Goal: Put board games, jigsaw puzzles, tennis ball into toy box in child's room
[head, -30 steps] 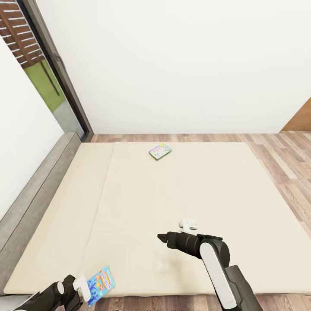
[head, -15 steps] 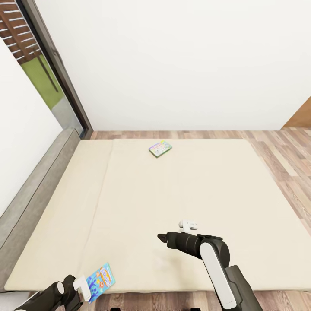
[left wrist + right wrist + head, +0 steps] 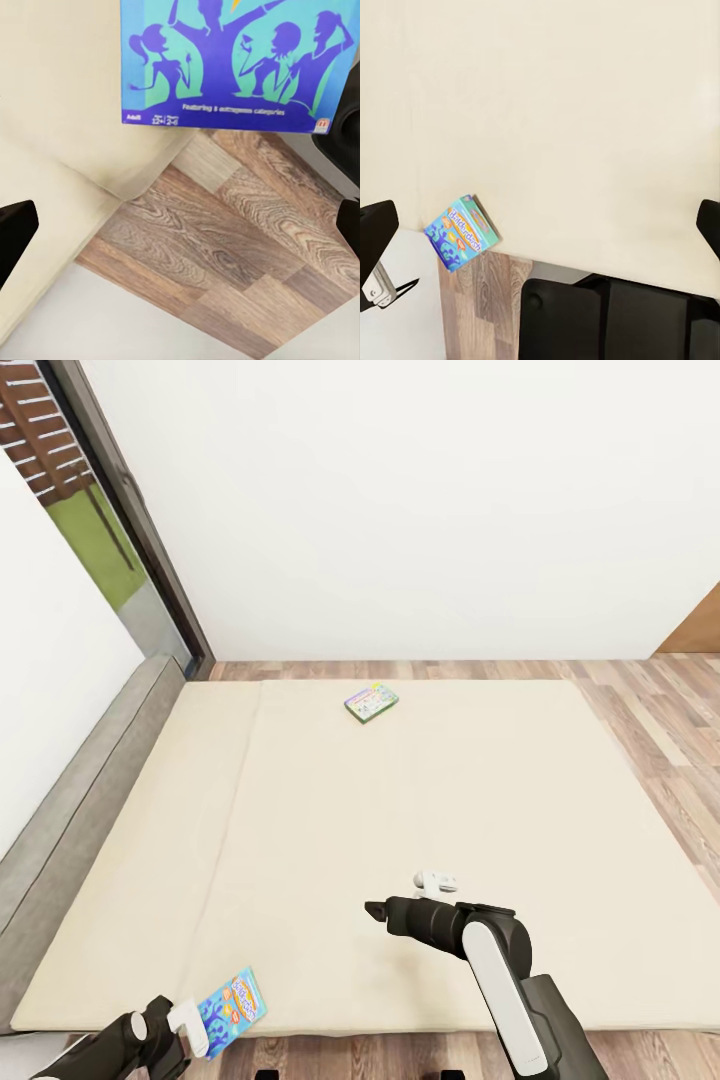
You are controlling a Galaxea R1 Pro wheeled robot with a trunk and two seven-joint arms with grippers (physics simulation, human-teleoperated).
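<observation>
A white-green-yellow board game lies flat on the far part of the bed. A mostly blue board game sits at the bed's near left corner, overhanging the edge. My left gripper is just beside it and open. In the left wrist view the blue board game lies beyond the two spread fingertips, untouched. My right gripper hovers over the near middle of the mattress, open and empty. The right wrist view shows the blue board game on the mattress corner.
A grey headboard runs along the bed's left side, with a glass door behind it. Wood-plank floor lies right of the bed and below its near edge. My own base stands close to the bed.
The whole picture has shifted slightly since a second ago, so the camera moved. Both arms and both board games hold their places.
</observation>
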